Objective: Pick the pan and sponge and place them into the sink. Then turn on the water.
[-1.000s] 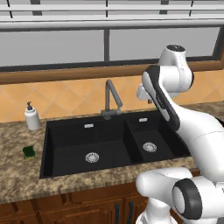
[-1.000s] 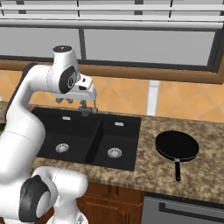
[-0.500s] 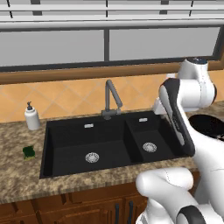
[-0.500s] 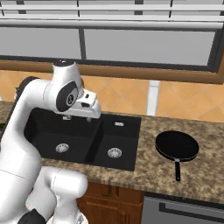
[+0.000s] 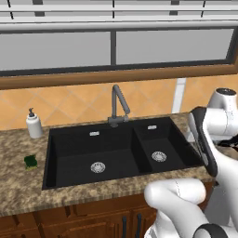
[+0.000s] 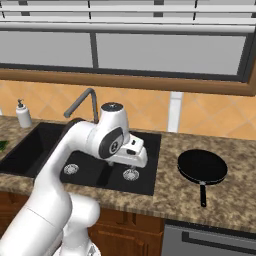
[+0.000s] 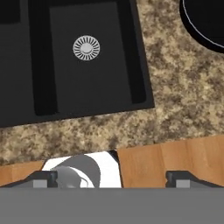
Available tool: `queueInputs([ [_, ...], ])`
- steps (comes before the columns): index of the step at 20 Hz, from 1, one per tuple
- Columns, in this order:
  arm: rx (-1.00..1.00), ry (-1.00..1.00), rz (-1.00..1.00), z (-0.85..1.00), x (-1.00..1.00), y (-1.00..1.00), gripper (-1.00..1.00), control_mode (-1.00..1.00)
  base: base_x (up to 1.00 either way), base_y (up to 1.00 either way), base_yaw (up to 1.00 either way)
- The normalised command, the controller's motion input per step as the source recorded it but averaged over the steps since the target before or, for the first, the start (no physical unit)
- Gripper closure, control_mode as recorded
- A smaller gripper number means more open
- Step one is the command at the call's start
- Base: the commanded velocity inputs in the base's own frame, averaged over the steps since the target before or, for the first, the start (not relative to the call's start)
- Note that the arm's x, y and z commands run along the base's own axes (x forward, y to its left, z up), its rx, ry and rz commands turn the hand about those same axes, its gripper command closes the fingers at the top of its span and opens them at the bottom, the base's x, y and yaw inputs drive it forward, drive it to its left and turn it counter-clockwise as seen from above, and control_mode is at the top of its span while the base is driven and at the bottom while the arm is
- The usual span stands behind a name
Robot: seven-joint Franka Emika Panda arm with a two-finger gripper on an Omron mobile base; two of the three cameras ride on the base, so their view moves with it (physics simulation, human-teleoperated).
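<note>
reaching toward pan [image 6: 202,167] on counter at three o'clock of sink [image 6: 150,165], nothing yet lifted; claw [image 7: 113,177] spread and empty, needing descent over pan rim.

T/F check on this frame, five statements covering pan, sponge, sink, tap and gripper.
1. The pan sits on the counter right of the sink. True.
2. The sponge lies in the wider basin. False: it is on the counter left of the sink, in front of the soap bottle.
3. Water runs from the tap. False: no stream is visible.
4. Both basins are empty apart from their drains. True.
5. The gripper holds the pan. False: its fingertips are apart with nothing between them; the pan rests untouched.
</note>
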Motion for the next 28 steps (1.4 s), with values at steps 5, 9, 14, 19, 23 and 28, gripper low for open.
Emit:
queueInputs([
  [5,0.05,0.12,-0.03,-0.21,0.20,-1.00,-1.00,-1.00,0.00,0.00,0.00],
  [9,0.15,0.00,0.00,0.00,0.12,-1.00,-1.00,-1.00,0.00,0.00,0.00],
  [14,0.13,-0.01,0.00,-0.10,0.08,-0.89,-1.00,-1.00,0.00,0.00,0.00],
  [19,0.03,0.00,0.00,-0.24,0.19,-0.53,-1.00,-1.00,0.00,0.00,0.00],
  [23,0.00,0.00,-0.04,-0.40,0.29,-0.34,-1.00,-1.00,0.00,0.00,0.00],
  [28,0.00,0.00,-0.04,-0.35,0.30,-0.53,-1.00,-1.00,0.00,0.00,0.00],
])
